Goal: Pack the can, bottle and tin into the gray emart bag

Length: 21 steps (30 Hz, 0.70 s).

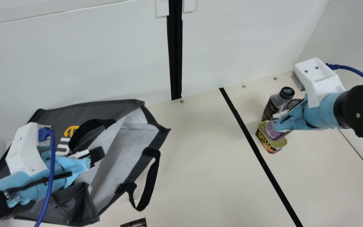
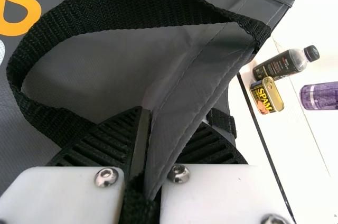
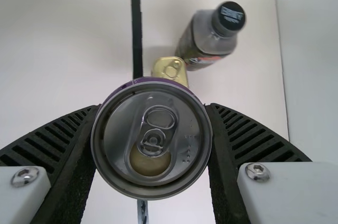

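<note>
In the main view, the gray emart bag [image 1: 55, 115], lettered white and yellow, gapes rightward, its rim clamped in the left claw [image 1: 95, 155]. A dark packet [image 1: 135, 223] is cut off below. Labelled tin [image 1: 271, 145] and bottle [image 1: 270, 107] stand upright on the counter [image 1: 200, 157]. The right claw [image 1: 279, 123] grips the purple can [image 1: 273, 133] above it, roughly upright, tab end up, label partly hidden.

Beyond the right gripper [image 1: 276, 123]'s fingers the tin [image 1: 265, 142] and bottle [image 1: 270, 109] stand in the way, a black strap [image 2: 113, 10] arches just past the left gripper [image 1: 91, 159]'s, and between both pairs there is room above the table [image 1: 197, 157].
</note>
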### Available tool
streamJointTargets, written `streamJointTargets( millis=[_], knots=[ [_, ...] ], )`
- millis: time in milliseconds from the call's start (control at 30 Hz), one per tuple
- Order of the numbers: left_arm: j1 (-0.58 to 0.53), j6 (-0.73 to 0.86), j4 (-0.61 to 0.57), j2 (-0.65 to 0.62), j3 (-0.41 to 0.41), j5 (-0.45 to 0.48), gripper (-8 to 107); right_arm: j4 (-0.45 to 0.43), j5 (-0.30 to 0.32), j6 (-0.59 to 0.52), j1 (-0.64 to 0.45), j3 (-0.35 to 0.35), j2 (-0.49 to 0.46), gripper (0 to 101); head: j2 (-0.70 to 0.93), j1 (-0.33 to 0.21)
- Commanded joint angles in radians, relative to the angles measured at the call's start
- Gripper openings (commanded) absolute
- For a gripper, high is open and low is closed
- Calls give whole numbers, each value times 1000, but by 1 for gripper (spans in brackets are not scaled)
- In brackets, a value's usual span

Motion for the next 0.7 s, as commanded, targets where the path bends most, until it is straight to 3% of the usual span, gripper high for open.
streamJointTargets(
  millis=[0, 667],
  knots=[
    [0, 0, 0, 0, 0, 0, 10, -8, 0, 6, 35, -10, 6, 0, -2, -23],
    [0, 0, 0, 0, 0, 0, 10, -43, 16, 37, 264, -109, 87, 0, -2, -23]
  ],
)
